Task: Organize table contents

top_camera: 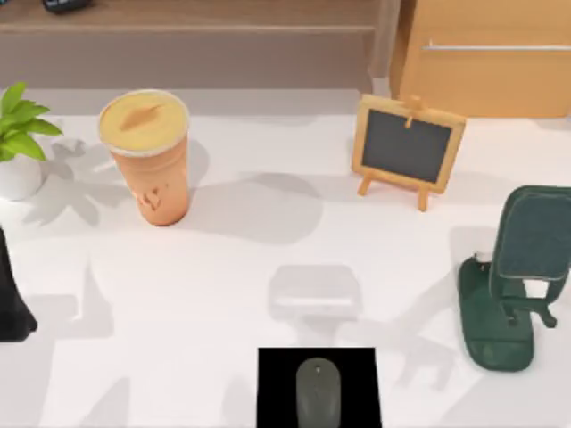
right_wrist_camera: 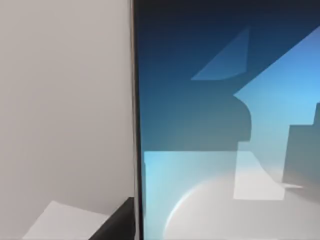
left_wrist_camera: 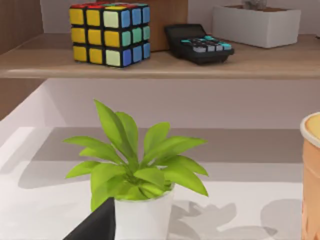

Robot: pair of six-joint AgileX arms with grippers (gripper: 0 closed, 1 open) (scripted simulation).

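White desk is carrying the orange cup at upper left and the grey mouse on a black mat at bottom centre. Right wrist view is showing the phone's blue screen. I cannot tell either arm's fingers' state.

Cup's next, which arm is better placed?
Left, probably. The cup stands on the table's left side, near the left arm at that edge; its wrist view catches the cup. Right wrist view faces a blue screen.
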